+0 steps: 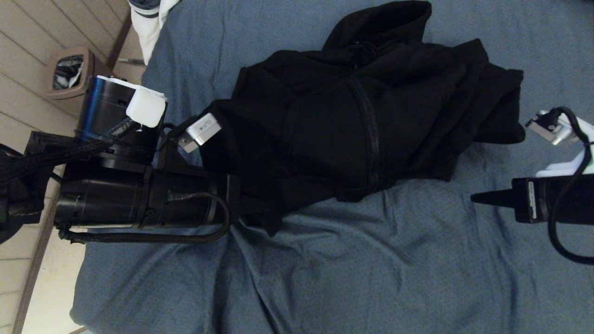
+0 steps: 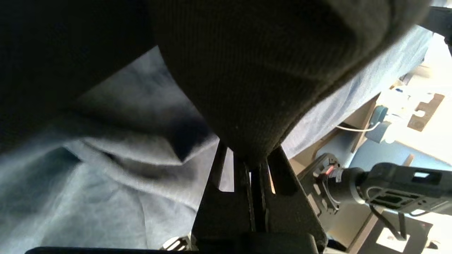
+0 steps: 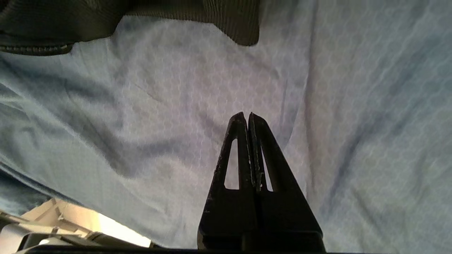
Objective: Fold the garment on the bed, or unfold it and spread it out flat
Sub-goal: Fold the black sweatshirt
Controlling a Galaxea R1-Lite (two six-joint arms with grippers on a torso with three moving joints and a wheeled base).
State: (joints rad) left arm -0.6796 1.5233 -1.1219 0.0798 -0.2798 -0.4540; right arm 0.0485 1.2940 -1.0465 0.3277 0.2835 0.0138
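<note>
While the head view looks down on the scene, the counts and poses read so:

Head view, things: one black zip-front hooded garment (image 1: 366, 116) lies bunched on the upper middle of one wide bed with a blue-grey fabric sheet (image 1: 371, 269); one brown waste bin (image 1: 69, 72) stands on the floor beside it, and one white garment with dark stripes shows at the bed's far edge.
Head view, arms: two. The left gripper (image 1: 253, 206) reaches slanting down from the left, its tip buried in the garment's near left edge; the right gripper (image 1: 482, 198) points steeply down from the right, near the garment's side but apart from it.
Left wrist view: the left gripper (image 2: 252, 164) has its jaws clamped on a hanging fold of the garment (image 2: 261, 70), lifted off the sheet (image 2: 106, 169) (the other arm shows beyond).
Right wrist view: the right gripper (image 3: 247, 118) has its jaws pressed together, empty, above the bed (image 3: 353, 106); the garment (image 3: 219, 17) lies just ahead.
</note>
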